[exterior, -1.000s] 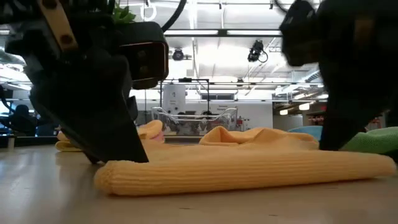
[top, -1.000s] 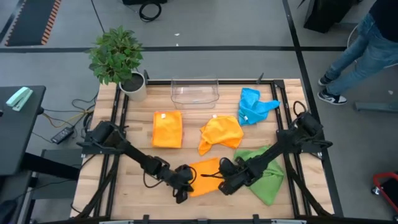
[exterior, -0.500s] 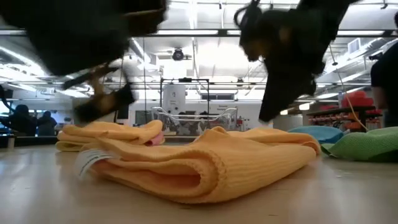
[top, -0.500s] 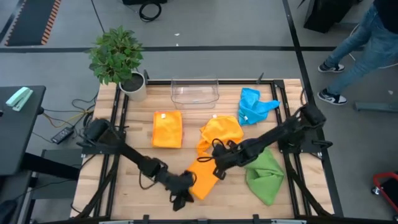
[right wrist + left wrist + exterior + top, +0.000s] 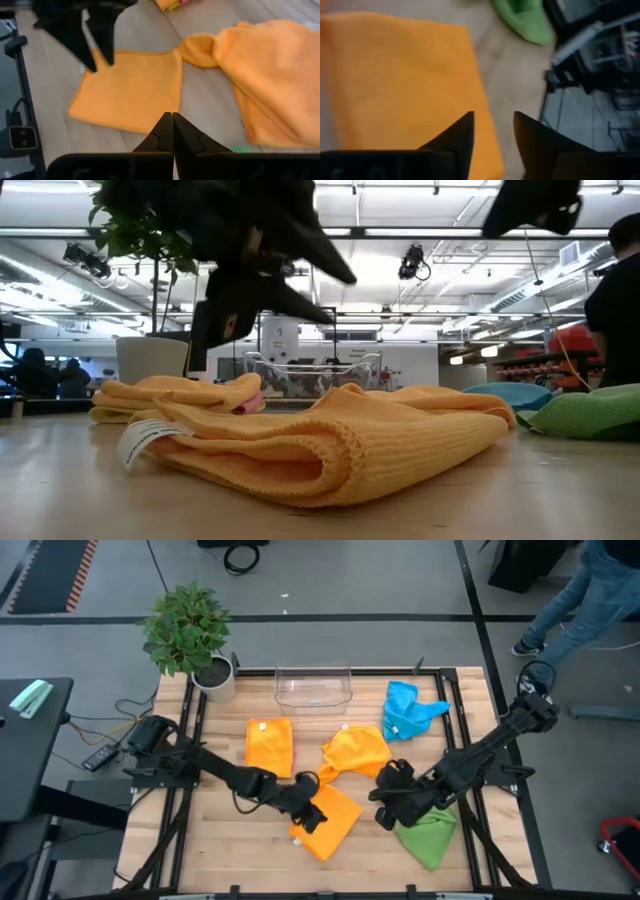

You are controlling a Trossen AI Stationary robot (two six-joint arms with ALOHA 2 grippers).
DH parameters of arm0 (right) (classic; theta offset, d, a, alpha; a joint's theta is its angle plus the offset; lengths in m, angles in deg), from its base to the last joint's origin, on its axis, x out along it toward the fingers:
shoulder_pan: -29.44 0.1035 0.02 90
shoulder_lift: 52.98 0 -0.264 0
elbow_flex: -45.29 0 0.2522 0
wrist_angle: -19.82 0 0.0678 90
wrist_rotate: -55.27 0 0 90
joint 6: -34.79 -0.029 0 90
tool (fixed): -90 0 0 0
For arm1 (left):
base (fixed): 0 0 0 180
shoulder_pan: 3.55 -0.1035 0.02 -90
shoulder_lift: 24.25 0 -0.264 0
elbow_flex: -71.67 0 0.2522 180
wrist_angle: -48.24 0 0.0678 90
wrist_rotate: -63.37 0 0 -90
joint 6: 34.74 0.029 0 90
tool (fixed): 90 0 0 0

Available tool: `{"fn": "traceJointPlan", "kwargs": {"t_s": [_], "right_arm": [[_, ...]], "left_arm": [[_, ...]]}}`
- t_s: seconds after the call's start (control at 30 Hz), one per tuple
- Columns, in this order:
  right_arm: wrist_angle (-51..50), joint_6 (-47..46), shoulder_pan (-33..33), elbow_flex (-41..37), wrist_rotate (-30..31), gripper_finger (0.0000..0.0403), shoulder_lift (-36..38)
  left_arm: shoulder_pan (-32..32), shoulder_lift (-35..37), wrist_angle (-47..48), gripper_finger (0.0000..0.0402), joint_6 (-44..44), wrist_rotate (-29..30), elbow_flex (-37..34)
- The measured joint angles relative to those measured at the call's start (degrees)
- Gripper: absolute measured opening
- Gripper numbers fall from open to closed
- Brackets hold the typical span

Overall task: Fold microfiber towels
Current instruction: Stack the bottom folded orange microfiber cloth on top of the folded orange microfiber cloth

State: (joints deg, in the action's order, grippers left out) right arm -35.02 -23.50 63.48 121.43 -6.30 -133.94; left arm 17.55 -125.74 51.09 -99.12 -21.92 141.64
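An orange microfiber towel (image 5: 335, 825) lies folded flat on the table near its front edge, its white tag (image 5: 145, 442) sticking out. My left gripper (image 5: 312, 815) hovers open just above the towel's left part (image 5: 395, 85), touching nothing. My right gripper (image 5: 385, 810) is shut and raised to the right of this towel (image 5: 130, 92), with nothing between its fingers (image 5: 172, 122). A second orange towel (image 5: 270, 747) lies folded farther back. A crumpled yellow-orange towel (image 5: 355, 753), a blue one (image 5: 408, 710) and a green one (image 5: 425, 830) lie loose.
A clear plastic bin (image 5: 313, 688) stands at the table's far edge, and a potted plant (image 5: 190, 635) at the far left corner. A person (image 5: 590, 600) walks on the floor beyond the far right corner. Bare wood shows near the front left.
The orange towel, stretched between both grippers at the front edge, has been folded over and now lies flat. My left gripper has opened, let go and risen toward the far edge. My right gripper swung across to the left, then lifted and drew back to the right.
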Motion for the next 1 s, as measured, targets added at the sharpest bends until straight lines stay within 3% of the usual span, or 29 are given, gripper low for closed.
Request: {"fn": "traceJointPlan", "kwargs": {"t_s": [0.17,0.33,0.67,0.83,1.0], "right_arm": [[-3.15,-3.25,1.9,-0.01,1.11,0.0002,-0.67],[-4.1,-4.1,2.32,-0.01,0.61,0.0002,-1.91],[-4.21,-4.66,1.75,-0.01,0.48,0.0002,-1.91],[-4.14,-4.71,1.33,-0.01,0.48,0.0002,-1.89],[-4.2,-4.75,1.33,-0.01,0.49,0.0002,-1.87]], "left_arm": [[-3.8,0.0,5.12,0.0214,0.31,-0.68,0.06],[-4.94,0.0,12.0,0.0243,0.53,-1.54,0.04],[-3.8,-3.45,15.2,0.0232,3.51,-1.07,0.1],[-3.31,-6.88,10.79,0.0237,1.03,-1.26,0.25],[-2.89,-7.76,7.49,0.0221,3.93,-1.86,0.22]]}}
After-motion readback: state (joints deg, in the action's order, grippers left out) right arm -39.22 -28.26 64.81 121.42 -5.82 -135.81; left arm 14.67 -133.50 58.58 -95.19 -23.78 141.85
